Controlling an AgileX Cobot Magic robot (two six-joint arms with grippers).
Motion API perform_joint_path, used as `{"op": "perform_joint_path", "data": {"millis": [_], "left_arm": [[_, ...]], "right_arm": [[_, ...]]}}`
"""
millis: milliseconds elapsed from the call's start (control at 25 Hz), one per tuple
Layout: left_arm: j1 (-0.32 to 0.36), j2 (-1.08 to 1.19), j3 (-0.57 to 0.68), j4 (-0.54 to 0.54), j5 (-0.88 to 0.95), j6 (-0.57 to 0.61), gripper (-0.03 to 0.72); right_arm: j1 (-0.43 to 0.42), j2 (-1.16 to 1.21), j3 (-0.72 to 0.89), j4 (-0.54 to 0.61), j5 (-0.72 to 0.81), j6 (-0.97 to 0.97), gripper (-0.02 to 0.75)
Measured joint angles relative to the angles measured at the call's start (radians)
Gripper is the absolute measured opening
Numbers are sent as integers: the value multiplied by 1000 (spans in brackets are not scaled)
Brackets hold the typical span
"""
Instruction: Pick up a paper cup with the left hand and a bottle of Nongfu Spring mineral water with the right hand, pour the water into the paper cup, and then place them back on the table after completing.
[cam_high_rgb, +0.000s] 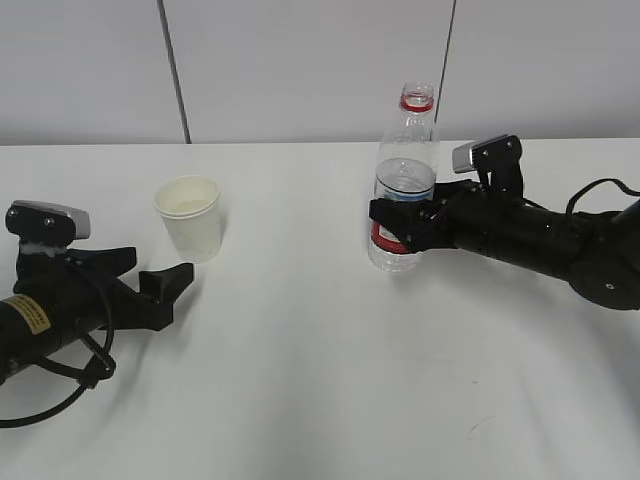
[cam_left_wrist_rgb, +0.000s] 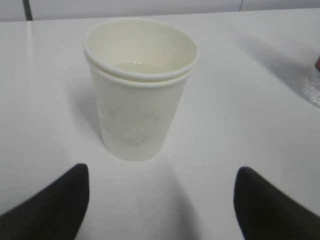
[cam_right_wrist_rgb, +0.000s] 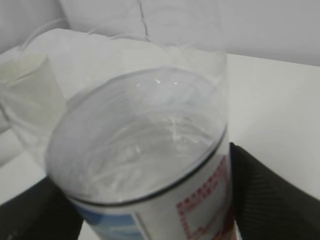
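At the centre right of the exterior view, the right hand (cam_high_rgb: 400, 228) has its black fingers (cam_high_rgb: 392, 222) set on either side of the bottle (cam_high_rgb: 404, 180) at label height; they are still open, not yet closed against the plastic. The bottle stands upright on the table (cam_high_rgb: 320, 380), cap off, red ring at its open neck, with the water (cam_right_wrist_rgb: 140, 150) about halfway up. At the lower left, the left hand (cam_high_rgb: 155, 278) lies low with its fingers (cam_left_wrist_rgb: 50, 210) spread wide and holding nothing; the paper cup (cam_high_rgb: 190, 217) stands upright just beyond their tips, centred in the gap in the left wrist view. It looks like two cups nested, with some pale liquid already inside. The risks, as I judge them: the thin bottle may buckle under the squeeze and spill through the open neck, and the light cup may be nudged or crushed as the fingers close. Nothing else lies between cup and bottle; only bare tabletop and a grey panelled wall (cam_high_rgb: 300, 70) behind.
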Motion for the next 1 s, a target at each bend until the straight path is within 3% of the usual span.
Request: {"op": "perform_joint_path", "data": {"millis": [600,1000], "left_arm": [[0,0,0,0,0,0,543],[0,0,0,1,0,0,543]], "right_arm": [[-2,-14,18,-36,2,17,627],[-2,-80,49,-54,108,24,627]]}}
